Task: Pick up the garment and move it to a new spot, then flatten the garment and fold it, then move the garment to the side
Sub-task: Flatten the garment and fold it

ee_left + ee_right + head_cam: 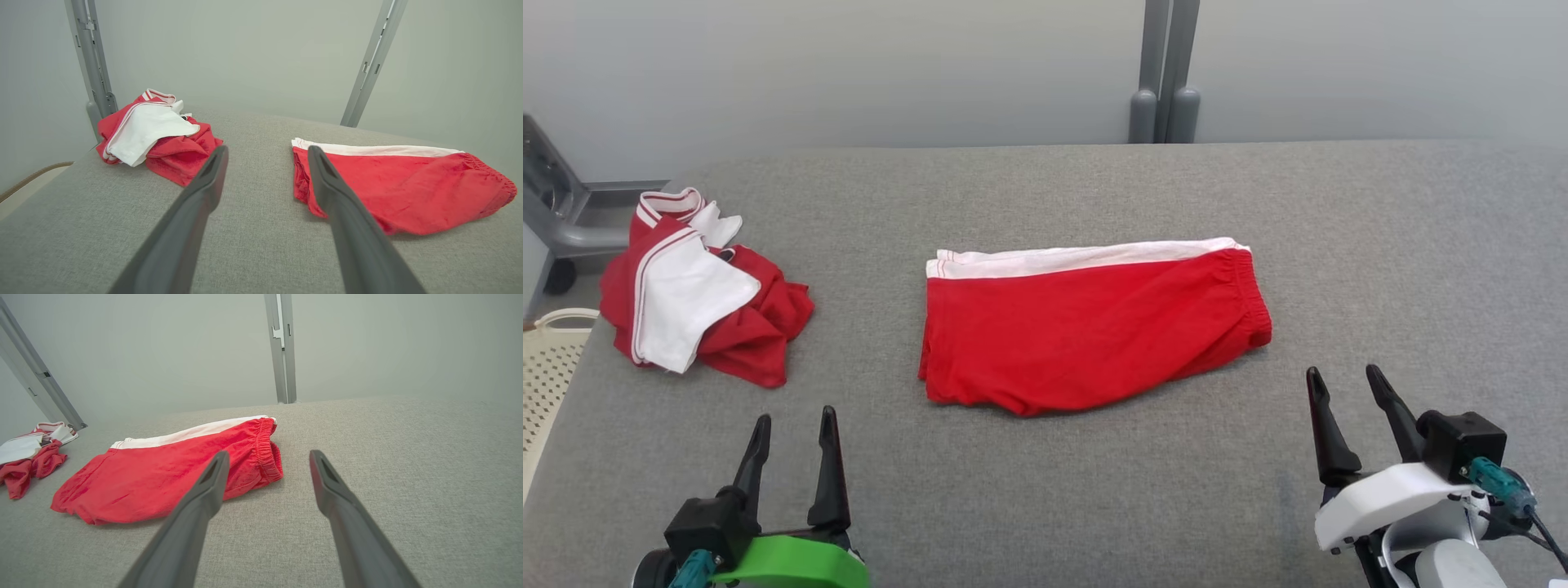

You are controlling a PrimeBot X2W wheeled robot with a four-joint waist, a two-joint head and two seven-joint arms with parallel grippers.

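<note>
A red garment (1086,327) with a white band along its far edge lies folded flat in the middle of the grey padded table (1094,188); its elastic waistband points right. It appears too in the left wrist view (392,192) and the right wrist view (163,473). My left gripper (794,415) hovers open near the front left, short of the garment's left end (267,149). My right gripper (1342,370) stands open at the front right, just off the waistband corner (269,453). Neither touches the cloth.
A crumpled red and white garment (703,302) sits in a heap at the table's far left (155,134) (28,457). A cream perforated basket (547,367) and a grey wheeled frame (556,204) stand beyond the left edge. A grey post (1164,73) rises behind.
</note>
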